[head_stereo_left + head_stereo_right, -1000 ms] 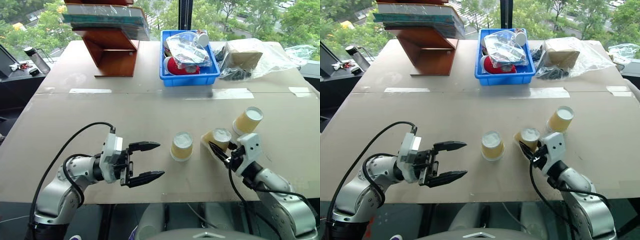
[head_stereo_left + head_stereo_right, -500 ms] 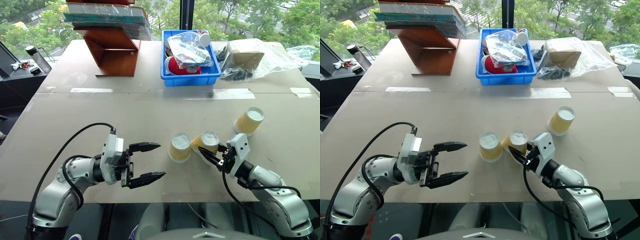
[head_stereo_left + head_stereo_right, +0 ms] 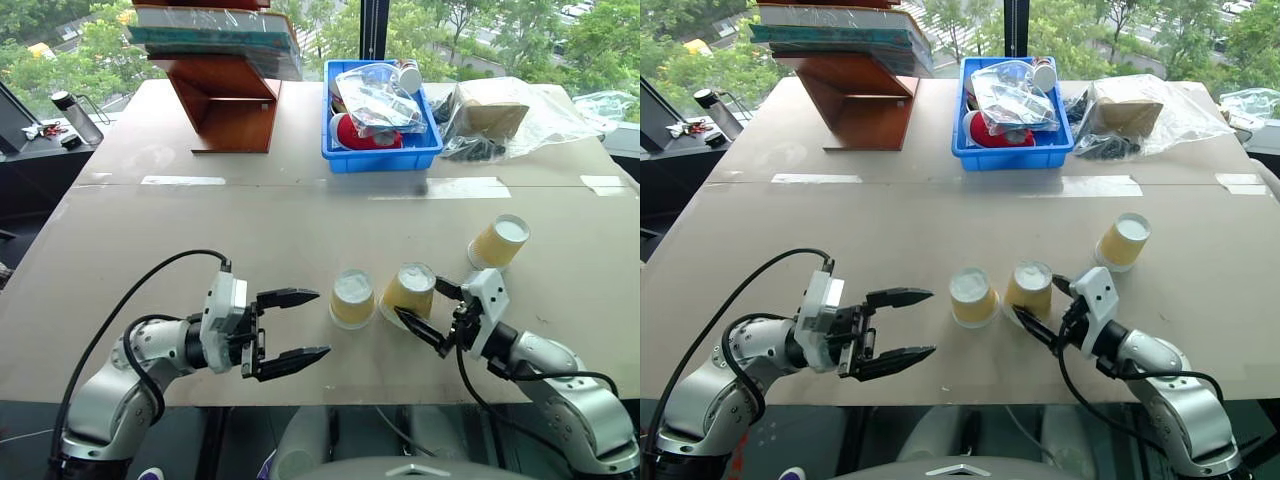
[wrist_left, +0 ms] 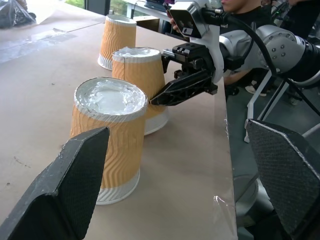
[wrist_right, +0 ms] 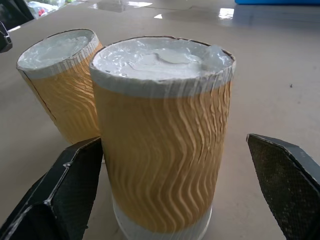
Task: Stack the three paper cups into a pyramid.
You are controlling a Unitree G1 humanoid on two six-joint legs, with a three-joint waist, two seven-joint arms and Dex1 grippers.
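Robotics test lab: a cardboard-covered table (image 3: 200, 230) by a window (image 3: 450, 30) (trees outside), carrying a blue parts bin (image 3: 380, 150), a wooden stand (image 3: 225, 105) and bagged supplies (image 3: 500, 115).

We see a tan table (image 3: 200, 230) bearing three upturned paper cups (image 3: 352, 298). Farther back sit a blue bin (image 3: 380, 155), a wooden stand (image 3: 225, 100) and a plastic bag (image 3: 510, 115).
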